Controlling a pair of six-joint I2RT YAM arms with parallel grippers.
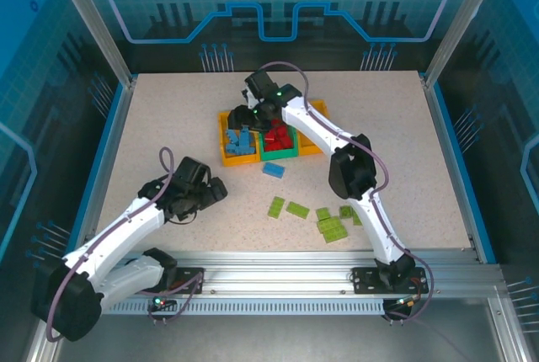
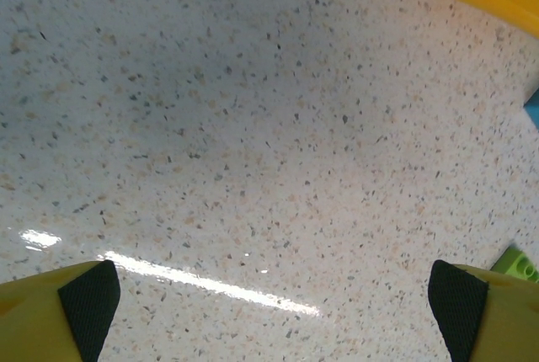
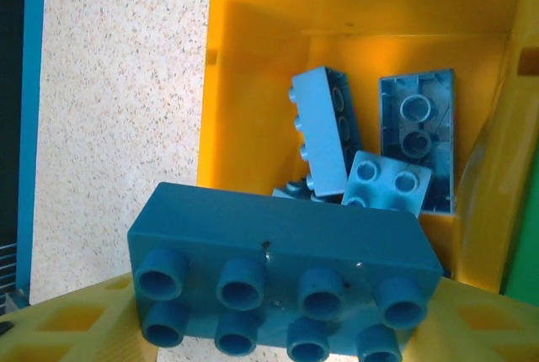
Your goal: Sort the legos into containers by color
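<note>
One blue brick (image 3: pixel 282 282) lies crosswise in the right gripper (image 3: pixel 278 328), pinched or loose unclear, orange-yellow bin (image 3: pixel 253 84) just beyond, upper frame.

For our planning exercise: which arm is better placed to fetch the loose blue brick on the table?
Probably left: the left hand, open and empty, hangs low near the loose blue brick; the right hand is over the yellow bin with another blue brick at its fingers.
</note>
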